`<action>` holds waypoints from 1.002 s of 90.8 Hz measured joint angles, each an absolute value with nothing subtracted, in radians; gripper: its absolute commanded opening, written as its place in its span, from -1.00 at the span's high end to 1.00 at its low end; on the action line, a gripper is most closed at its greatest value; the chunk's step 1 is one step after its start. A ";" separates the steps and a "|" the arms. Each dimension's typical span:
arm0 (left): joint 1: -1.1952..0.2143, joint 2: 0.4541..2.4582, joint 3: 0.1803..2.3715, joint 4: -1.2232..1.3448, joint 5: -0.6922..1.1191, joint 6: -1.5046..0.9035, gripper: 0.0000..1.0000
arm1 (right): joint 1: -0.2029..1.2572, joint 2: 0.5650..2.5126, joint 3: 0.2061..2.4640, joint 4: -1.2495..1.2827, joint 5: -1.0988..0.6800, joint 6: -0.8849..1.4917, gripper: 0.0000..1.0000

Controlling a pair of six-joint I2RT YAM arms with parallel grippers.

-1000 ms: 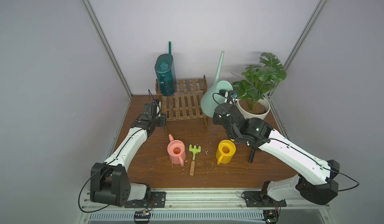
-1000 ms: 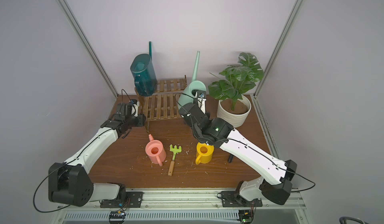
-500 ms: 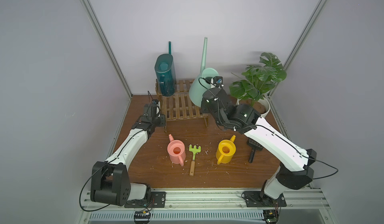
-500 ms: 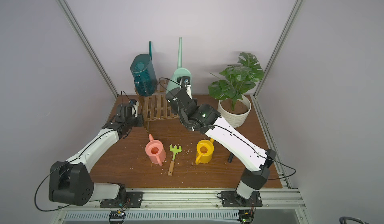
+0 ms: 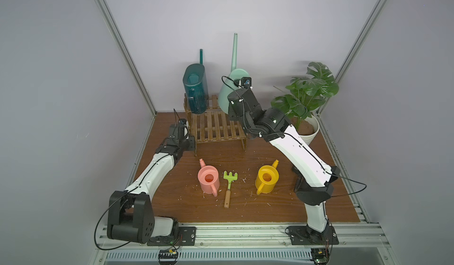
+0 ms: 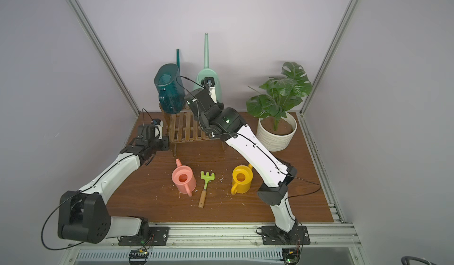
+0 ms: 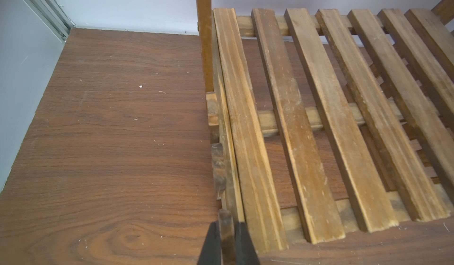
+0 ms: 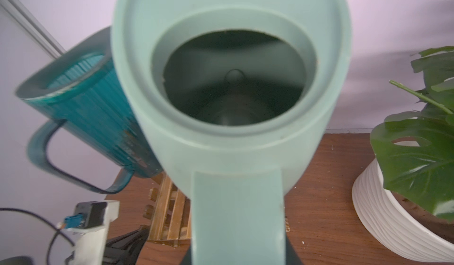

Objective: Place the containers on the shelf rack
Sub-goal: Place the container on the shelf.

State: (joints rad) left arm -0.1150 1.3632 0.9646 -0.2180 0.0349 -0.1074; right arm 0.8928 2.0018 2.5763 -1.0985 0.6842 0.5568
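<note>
The left claw (image 7: 227, 228) is found clenched on a thin upright at a front corner of the shelf rack (image 5: 216, 128). The mint green can (image 5: 225, 96) is grasped by its handle in the right claw (image 8: 237, 256) and held upright over the rack's upper tier, just beside the teal can (image 5: 196, 91) standing there. Contact with the slats cannot be told. The pink can (image 5: 208, 181) and yellow can (image 5: 267, 179) are found on the worktop (image 5: 270, 209) before the rack.

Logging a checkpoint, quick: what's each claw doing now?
Left claw: closed on a leg of the shelf rack.
Right claw: closed on the handle of the mint green watering can.
</note>
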 measured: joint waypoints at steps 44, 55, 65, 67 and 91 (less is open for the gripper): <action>-0.128 1.346 0.929 -0.174 0.049 -0.104 1.00 | 0.880 2.018 2.576 -1.107 0.685 0.557 0.98; -0.146 1.340 0.921 -0.167 0.057 -0.103 1.00 | 0.878 2.019 2.576 -1.107 0.688 0.557 0.98; -0.158 1.339 0.919 -0.163 0.069 -0.099 1.00 | 0.877 2.024 2.576 -1.106 0.690 0.557 0.98; -0.160 1.339 0.918 -0.163 0.072 -0.098 1.00 | 0.877 2.027 2.576 -1.106 0.690 0.557 0.98; -0.177 1.336 0.908 -0.147 0.090 -0.097 0.96 | 0.876 2.051 2.565 -1.107 0.705 0.576 0.98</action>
